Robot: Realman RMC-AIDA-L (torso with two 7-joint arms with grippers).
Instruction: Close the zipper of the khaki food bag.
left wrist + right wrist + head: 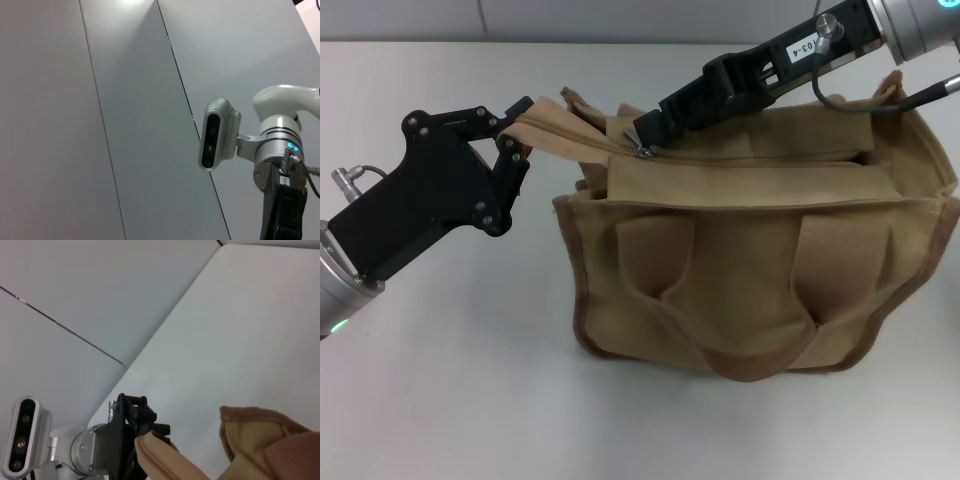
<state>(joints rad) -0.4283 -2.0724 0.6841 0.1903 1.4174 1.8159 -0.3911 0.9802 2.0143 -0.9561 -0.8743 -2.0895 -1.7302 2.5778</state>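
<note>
The khaki food bag (pixel 760 240) stands on the white table (pixel 440 400), one handle hanging down the near side. The left gripper (pixel 517 140) is clamped on the fabric tab (pixel 545 128) at the bag's left end, pulling it taut away from the bag. The right gripper (pixel 645 133) reaches in from the far right, its tips part open beside the silver pull tab (pixel 642 148) of the zipper (pixel 750 155). Behind that gripper, toward the bag's right end, the zipper tape looks joined. Only the short stretch between the 2 grippers appears left to close, so the task seems nearly done.
</note>
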